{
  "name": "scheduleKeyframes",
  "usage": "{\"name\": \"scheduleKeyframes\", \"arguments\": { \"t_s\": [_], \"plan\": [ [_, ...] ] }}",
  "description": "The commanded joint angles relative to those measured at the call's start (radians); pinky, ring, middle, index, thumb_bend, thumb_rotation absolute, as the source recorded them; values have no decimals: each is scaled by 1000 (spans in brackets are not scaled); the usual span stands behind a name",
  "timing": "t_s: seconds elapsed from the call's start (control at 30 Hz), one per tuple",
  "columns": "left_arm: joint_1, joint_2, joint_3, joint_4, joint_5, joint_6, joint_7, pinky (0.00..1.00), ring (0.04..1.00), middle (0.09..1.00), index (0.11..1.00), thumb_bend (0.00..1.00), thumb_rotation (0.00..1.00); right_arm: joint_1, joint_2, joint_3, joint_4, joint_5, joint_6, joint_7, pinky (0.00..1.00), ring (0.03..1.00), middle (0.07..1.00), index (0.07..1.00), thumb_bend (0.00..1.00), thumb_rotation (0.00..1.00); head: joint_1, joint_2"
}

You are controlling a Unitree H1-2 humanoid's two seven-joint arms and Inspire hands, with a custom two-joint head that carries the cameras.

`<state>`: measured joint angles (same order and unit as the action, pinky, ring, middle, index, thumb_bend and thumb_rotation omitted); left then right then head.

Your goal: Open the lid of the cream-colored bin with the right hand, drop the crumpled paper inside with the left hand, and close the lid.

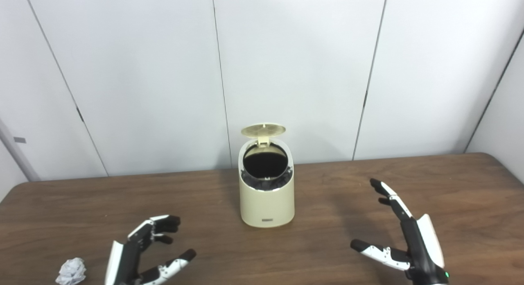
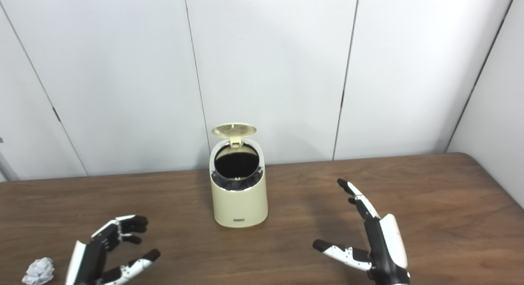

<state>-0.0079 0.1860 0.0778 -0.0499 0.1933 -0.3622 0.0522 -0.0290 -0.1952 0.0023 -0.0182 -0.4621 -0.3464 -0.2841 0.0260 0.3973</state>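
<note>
The cream-colored bin (image 1: 267,203) stands upright at the middle of the brown table, its round lid (image 1: 263,130) flipped up at the back and the dark opening showing. A crumpled white paper ball (image 1: 71,271) lies at the table's front left. My left hand (image 1: 143,252) hovers open just right of the ball, fingers curled and apart, holding nothing. On the front right, my right hand (image 1: 403,236) is open with fingers stretched up toward the bin, well apart from it.
The brown wooden table (image 1: 335,186) runs the width of the view, its rounded right corner at the far right. White wall panels stand close behind the bin.
</note>
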Motion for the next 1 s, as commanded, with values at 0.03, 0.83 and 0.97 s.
{"name": "scheduleKeyframes", "arguments": {
  "t_s": [0.03, 0.83, 0.97],
  "plan": [
    [-20, 64, 37, -74, 6, -20, -4, 538, 641, 663, 640, 903, 234, 19, 28, 6, 67, 15, -44, -19, 807, 876, 881, 873, 889, 647, 12, 3],
    [168, 323, 347, -393, 168, 16, -45, 506, 591, 628, 625, 965, 300, -3, -42, -47, 113, 64, -79, -7, 796, 859, 873, 874, 813, 592, 170, 57],
    [196, 300, 352, -348, 195, -13, -24, 498, 576, 614, 613, 1000, 138, -7, -69, -59, 132, 93, -93, 6, 800, 864, 877, 877, 802, 613, 209, 66]
  ]
}}
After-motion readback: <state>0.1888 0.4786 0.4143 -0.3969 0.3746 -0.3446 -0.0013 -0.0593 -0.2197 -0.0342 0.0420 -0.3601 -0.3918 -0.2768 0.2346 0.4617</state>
